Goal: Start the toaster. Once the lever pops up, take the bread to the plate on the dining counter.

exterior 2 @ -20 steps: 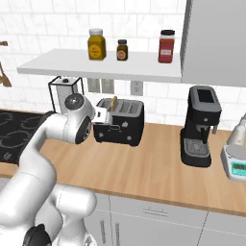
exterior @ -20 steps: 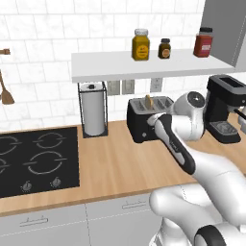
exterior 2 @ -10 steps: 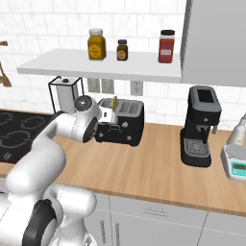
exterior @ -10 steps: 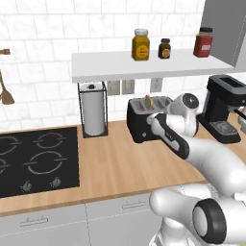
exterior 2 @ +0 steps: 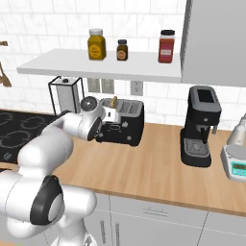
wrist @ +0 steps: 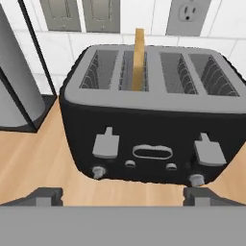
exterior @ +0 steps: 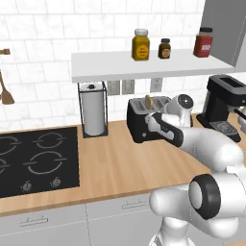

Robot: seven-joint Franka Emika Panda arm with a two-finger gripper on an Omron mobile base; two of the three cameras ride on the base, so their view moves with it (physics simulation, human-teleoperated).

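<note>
One toaster (wrist: 153, 120) is sitting on the counter (exterior: 120, 168), holding one bread (wrist: 139, 58) slice in its four slots. Three jars are standing on one shelf (exterior 2: 96, 65). One coffee machine (exterior 2: 199, 126) is standing at the right.

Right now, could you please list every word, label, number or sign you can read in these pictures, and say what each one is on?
None can be read.
Three jars on the shelf: labels blurred, no letters.
Toaster front: knobs and levers, no markings.
Scale display: greenish, too small to read.
Coffee machine: no visible text.
</note>
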